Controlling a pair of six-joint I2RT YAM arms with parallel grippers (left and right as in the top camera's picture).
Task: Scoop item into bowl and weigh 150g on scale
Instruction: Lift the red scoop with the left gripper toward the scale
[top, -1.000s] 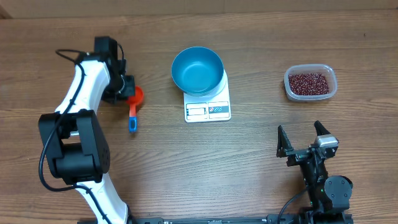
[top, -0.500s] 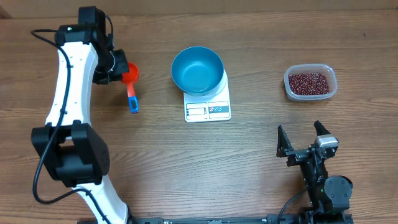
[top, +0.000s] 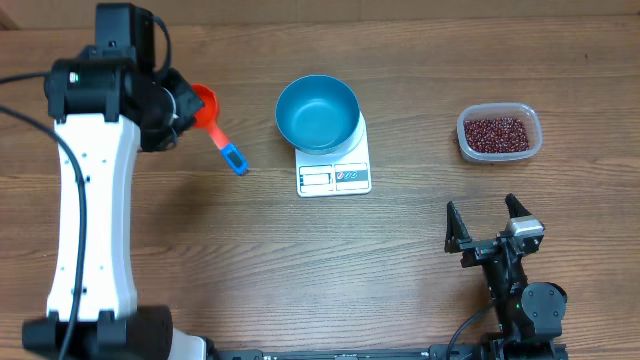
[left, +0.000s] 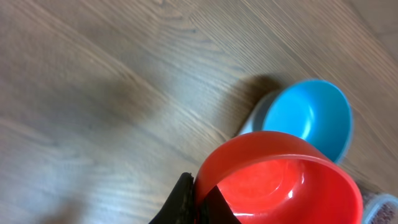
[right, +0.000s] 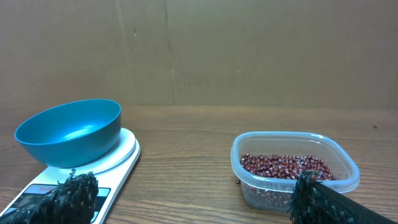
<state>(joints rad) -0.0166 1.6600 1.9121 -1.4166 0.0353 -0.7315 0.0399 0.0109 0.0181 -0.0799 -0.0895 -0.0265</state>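
My left gripper (top: 178, 112) is shut on the red measuring scoop (top: 206, 103), lifted off the table at the upper left; its blue handle tip (top: 234, 159) points down-right. In the left wrist view the empty red scoop (left: 280, 180) fills the lower right, with a black finger (left: 183, 202) pressed against its rim. The empty blue bowl (top: 317, 112) sits on the white scale (top: 335, 176) at centre. A clear tub of red beans (top: 498, 133) stands at the right. My right gripper (top: 488, 226) rests open near the front right, nothing between its fingers (right: 68, 193).
In the right wrist view the blue bowl (right: 68, 132) on the scale (right: 112, 162) is at the left and the bean tub (right: 292, 168) at the right. One loose bean (right: 238, 182) lies beside the tub.
The left arm has raised the scoop off the table and carried it up and back; the handle has swung to point down-right. The right arm has not moved.
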